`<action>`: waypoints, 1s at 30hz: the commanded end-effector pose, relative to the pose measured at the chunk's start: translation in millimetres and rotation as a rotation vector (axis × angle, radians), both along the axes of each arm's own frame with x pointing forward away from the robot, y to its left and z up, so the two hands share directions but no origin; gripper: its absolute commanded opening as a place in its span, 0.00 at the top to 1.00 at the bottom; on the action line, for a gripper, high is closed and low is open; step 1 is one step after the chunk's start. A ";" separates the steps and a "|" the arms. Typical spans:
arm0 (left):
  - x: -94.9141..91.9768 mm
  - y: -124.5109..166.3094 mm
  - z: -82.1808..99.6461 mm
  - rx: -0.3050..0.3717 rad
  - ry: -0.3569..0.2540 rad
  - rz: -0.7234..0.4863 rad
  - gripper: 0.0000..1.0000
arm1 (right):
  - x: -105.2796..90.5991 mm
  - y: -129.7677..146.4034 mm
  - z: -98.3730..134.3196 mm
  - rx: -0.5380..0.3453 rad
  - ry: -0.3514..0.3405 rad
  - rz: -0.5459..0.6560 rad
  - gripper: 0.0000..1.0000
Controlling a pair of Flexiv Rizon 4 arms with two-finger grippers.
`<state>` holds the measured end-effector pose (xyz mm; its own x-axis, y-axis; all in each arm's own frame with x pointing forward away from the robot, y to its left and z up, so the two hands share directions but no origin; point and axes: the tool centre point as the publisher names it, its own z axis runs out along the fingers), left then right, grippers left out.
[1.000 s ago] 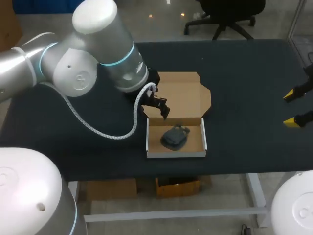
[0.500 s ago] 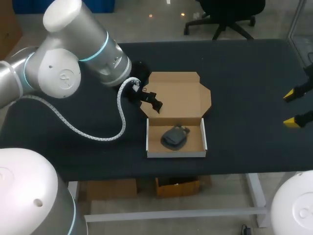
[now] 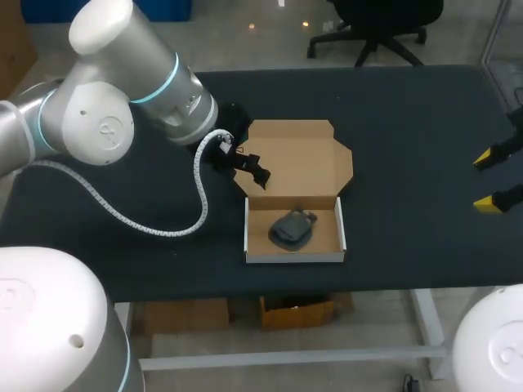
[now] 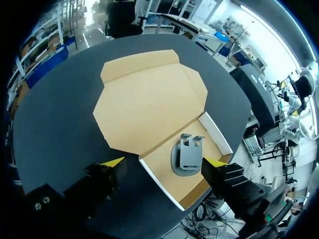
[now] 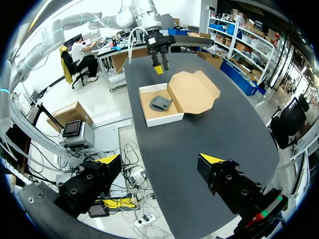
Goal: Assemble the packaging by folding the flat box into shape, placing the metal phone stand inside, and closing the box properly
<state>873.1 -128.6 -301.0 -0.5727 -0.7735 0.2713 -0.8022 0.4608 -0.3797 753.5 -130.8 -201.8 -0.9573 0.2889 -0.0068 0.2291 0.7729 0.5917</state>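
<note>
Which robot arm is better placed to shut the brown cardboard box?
Probably left: the left gripper hangs open beside the flat brown cardboard lid, while the right gripper sits far off near the table's edge.

Just below the head view's centre, the stand [image 3: 292,228] lies in the tray [image 3: 333,237] on the table [image 3: 409,122], with the lid [image 3: 302,159] flat directly above it, the left gripper [image 3: 252,169] at the lid's left edge, and the right gripper [image 3: 490,181] well apart at the right edge.

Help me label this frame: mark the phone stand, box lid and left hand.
phone stand [image 3: 290,229], head view, its dark body.
box lid [image 3: 301,159], head view, middle of the open flap.
left hand [image 4: 164,162], left wrist view, midway between its fingertips.
</note>
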 end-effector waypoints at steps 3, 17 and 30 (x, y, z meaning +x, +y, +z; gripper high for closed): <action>-0.3 1.9 -0.1 -0.002 -0.008 -0.006 0.00 | 8.1 -0.3 2.4 0.002 -0.004 0.029 0.00; 12.9 12.2 -4.3 -0.060 -0.052 -0.036 0.00 | 26.8 8.2 11.3 -0.013 0.013 0.116 0.00; 43.7 30.6 -9.8 -0.129 -0.107 -0.048 0.00 | 52.1 15.5 14.9 -0.018 0.057 0.209 0.00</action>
